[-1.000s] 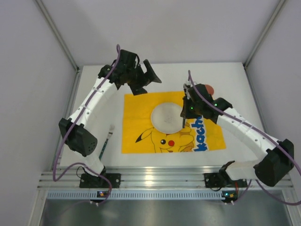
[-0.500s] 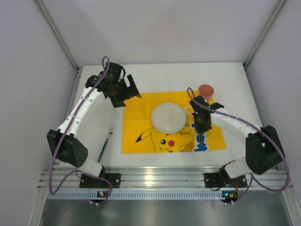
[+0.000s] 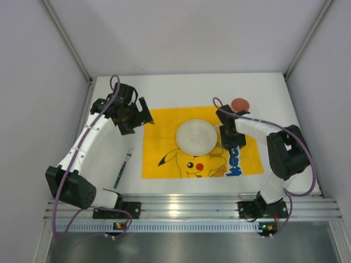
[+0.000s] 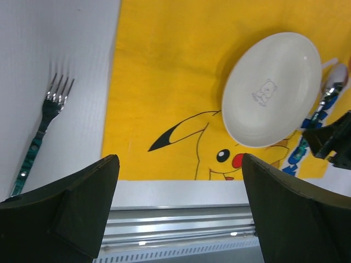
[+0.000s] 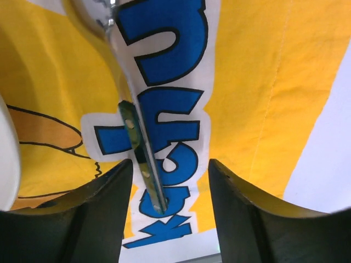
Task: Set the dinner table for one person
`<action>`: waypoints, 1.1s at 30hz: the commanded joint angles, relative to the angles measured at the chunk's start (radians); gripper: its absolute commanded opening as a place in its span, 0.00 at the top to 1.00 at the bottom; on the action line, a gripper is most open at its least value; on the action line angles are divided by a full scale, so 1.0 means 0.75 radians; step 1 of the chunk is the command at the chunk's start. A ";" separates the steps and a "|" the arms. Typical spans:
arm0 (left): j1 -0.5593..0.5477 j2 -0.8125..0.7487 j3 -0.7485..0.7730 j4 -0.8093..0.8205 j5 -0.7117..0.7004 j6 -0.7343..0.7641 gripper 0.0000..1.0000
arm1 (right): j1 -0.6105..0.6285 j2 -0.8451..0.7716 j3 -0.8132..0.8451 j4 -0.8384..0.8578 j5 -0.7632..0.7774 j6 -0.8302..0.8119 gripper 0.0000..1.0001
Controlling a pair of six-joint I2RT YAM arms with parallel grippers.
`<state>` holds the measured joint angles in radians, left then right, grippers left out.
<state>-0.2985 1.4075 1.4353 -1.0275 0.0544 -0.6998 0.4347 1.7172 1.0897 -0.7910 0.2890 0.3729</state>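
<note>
– Worktop (image 3: pixel 181 85): where is it, and what does it look like?
– It fills the floor of the overhead view. It is a plain white matte rectangle walled in by pale panels, with both arm bases at its near edge. A yellow mat (image 3: pixel 164 123) printed with a cartoon Pikachu and blue letters lies flat on its middle.
– What rests on the mat?
– A white plate (image 3: pixel 196 136) sits at the centre, just beyond the cartoon face. The left wrist view shows a small figure printed in its middle. Just right of the plate, a metal spoon (image 5: pixel 134 137) lies on the blue letters, bowl toward the far side. A reddish-pink cup stands on the mat's far right corner.
– And off the mat?
– A fork (image 3: pixel 124 167) with a dark patterned handle lies on bare white near the mat's left edge, tines pointing away from the arm bases.
– How are the arms placed?
– The left end effector (image 3: pixel 140 116) hangs above the worktop by the mat's far left corner, fingers spread wide and holding nothing. The right end effector (image 5: pixel 170 175) is low over the spoon, fingers partly apart. The handle end lies in the gap, nearer one finger. The spoon is not clamped, and I cannot tell whether the nearer finger touches it.
</note>
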 commanded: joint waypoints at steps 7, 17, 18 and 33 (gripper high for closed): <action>0.007 -0.022 -0.204 -0.100 -0.354 0.338 0.02 | -0.011 -0.223 0.155 -0.201 -0.025 0.073 0.34; 0.191 0.132 -0.324 -0.039 -0.296 0.657 0.02 | -0.009 -0.434 0.304 -0.408 -0.052 0.055 0.32; 0.230 0.170 -0.323 -0.033 -0.259 0.702 0.02 | -0.007 -0.445 0.298 -0.414 -0.046 0.047 0.32; 0.286 0.504 -0.445 0.139 0.005 0.751 0.13 | -0.013 -0.500 0.210 -0.393 -0.042 0.016 0.32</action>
<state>-0.0856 1.7763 1.1229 -0.9924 0.0467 -0.1467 0.4339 1.3758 1.2545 -1.0843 0.2493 0.4004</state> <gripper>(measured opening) 0.882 0.677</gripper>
